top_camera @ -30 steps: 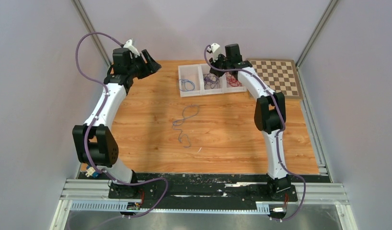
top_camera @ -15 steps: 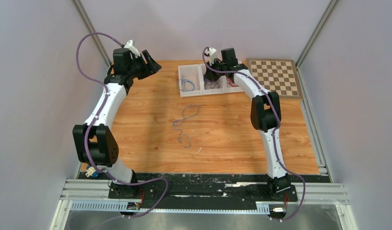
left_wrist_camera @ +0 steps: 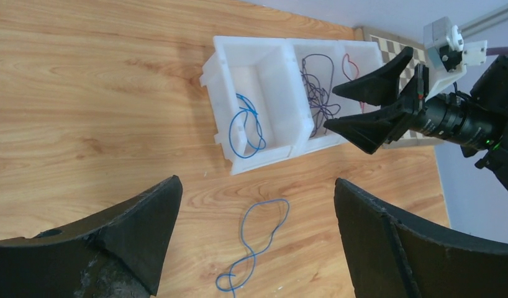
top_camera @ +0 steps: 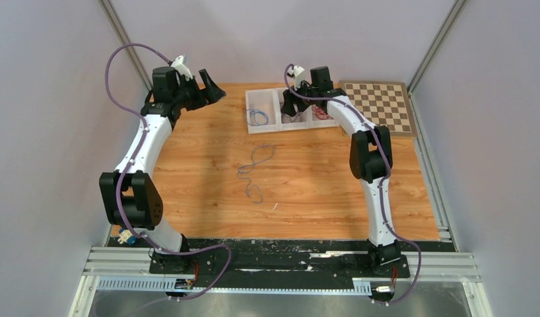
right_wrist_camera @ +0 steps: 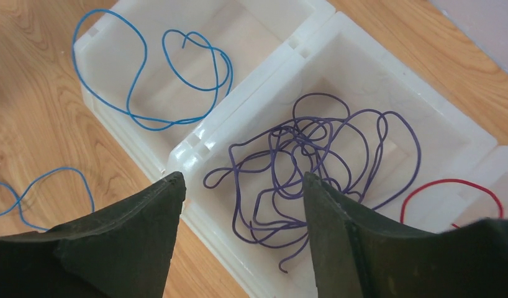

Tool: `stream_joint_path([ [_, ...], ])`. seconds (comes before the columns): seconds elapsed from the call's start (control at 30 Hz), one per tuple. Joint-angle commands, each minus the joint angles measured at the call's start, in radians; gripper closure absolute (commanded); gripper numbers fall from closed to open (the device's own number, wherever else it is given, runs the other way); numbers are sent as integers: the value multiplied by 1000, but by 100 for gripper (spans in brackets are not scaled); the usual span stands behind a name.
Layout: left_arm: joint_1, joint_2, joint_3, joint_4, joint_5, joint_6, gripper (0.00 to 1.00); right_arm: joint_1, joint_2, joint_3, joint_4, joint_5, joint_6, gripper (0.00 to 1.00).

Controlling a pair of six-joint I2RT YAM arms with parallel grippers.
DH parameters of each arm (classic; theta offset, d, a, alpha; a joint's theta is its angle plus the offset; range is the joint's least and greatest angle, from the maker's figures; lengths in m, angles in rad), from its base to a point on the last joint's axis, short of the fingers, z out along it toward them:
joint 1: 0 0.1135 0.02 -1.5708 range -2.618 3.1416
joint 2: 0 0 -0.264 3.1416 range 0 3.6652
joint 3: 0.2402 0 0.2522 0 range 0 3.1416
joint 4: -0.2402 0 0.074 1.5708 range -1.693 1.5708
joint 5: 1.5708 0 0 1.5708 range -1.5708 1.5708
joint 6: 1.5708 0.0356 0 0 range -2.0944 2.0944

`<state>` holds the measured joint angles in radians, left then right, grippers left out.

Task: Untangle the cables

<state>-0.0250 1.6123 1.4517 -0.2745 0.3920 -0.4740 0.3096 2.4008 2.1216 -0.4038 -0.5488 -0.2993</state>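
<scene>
Robot lab test cell. Boxed in by plain grey panel walls [top_camera: 43, 132] w/ alu corner posts [top_camera: 115, 23]. L arm [top_camera: 145, 145] & R arm [top_camera: 379, 198] bolted to slotted alu rail [top_camera: 445, 267] at near edge of wood-grain table [top_camera: 307, 178]. Checkerboard [top_camera: 381, 105] flat at far R corner. White sorting bins [top_camera: 249, 112] beside it.

One blue cable [right_wrist_camera: 195, 90] lies looped in the upper-left compartment of the tray [right_wrist_camera: 189, 139]. A tangled purple cable [right_wrist_camera: 301, 167] fills the centre one and a red cable [right_wrist_camera: 450, 181] curves at right. A second blue cable [left_wrist_camera: 259, 251] lies loose on the table [left_wrist_camera: 84, 124].
</scene>
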Motion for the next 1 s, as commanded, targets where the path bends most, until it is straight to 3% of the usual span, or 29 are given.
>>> stream_joint_path([
  [0.0, 49, -26, 25, 29, 147, 34, 0, -3, -173, -8, 35, -71, 36, 28],
  [0.1, 90, -23, 13, 46, 306, 23, 0, -3, -250, -42, 36, -124, 39, 16],
  [0.2, 106, -27, 20, -9, 435, 154, 0, -4, -335, -99, 34, -152, 39, 6],
  [0.27, 86, -51, 19, -107, 471, 338, 0, -4, -408, -167, 28, -159, 26, 1],
  [0.37, 39, -56, 40, -420, 484, 773, 0, -5, -508, -280, 11, -164, -13, 0],
  [0.43, -31, -47, 41, -593, 440, 986, 0, -5, -569, -369, -2, -157, -33, 0],
  [0.5, -107, -54, -6, -656, 363, 1119, 0, -5, -624, -456, -14, -146, -44, 0],
  [0.63, -278, -102, -183, -542, 155, 1190, 0, -9, -708, -589, -27, -132, -49, 0],
  [0.77, -455, -92, -317, -371, -53, 1130, 0, -12, -762, -677, -31, -120, -51, 0],
  [0.97, -492, 69, -292, -303, -139, 1082, 0, -13, -808, -750, -37, -99, -80, 0],
])
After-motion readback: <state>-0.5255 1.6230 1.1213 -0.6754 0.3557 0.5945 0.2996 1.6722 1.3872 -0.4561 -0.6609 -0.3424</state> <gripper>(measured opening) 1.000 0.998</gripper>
